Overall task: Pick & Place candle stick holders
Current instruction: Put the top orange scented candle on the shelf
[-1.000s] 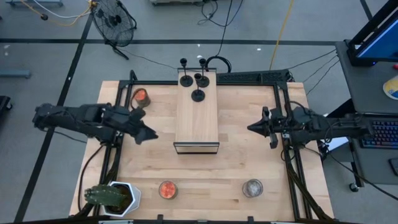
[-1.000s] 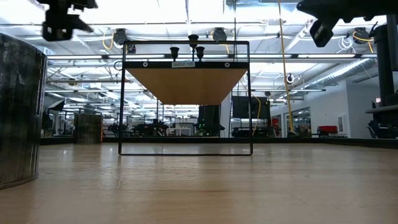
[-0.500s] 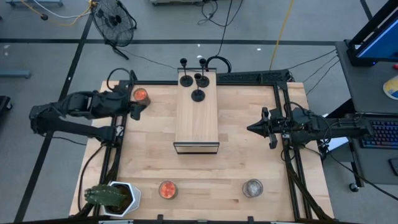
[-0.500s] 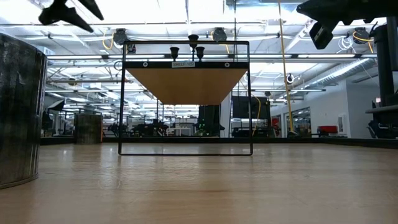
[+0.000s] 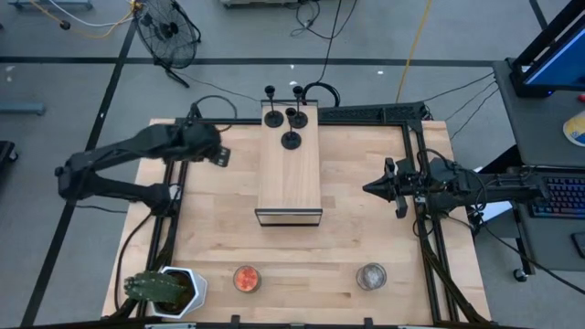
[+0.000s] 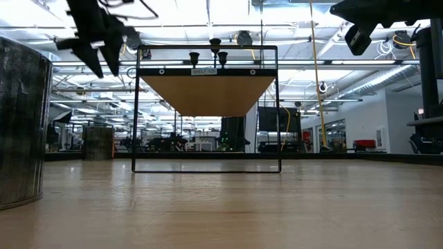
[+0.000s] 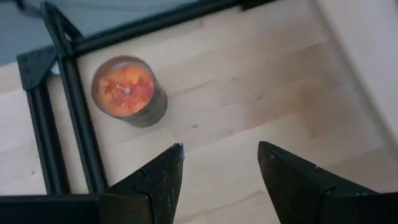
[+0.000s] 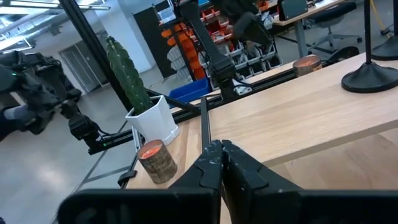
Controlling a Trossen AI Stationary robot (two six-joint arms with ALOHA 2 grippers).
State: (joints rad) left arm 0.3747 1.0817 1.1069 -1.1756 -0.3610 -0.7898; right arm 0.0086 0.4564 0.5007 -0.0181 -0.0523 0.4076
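Now left gripper [image 5: 222, 156] swung nearer wooden box [image 5: 290, 169]

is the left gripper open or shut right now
Open: the left gripper shows a clear gap between its fingers, holding nothing, above the table.

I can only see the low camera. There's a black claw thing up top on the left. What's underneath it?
Observer: That's the left gripper. It hangs over the far-left part of the table, left of the wooden box.
Kid: Is it holding anything?
Observer: No. The left wrist view shows its jaws open and empty, with an orange candle standing on the table just past them.
Kid: What about the other arm?
Observer: The right gripper waits at the table's right edge, pointing toward the box, jaws shut on nothing.
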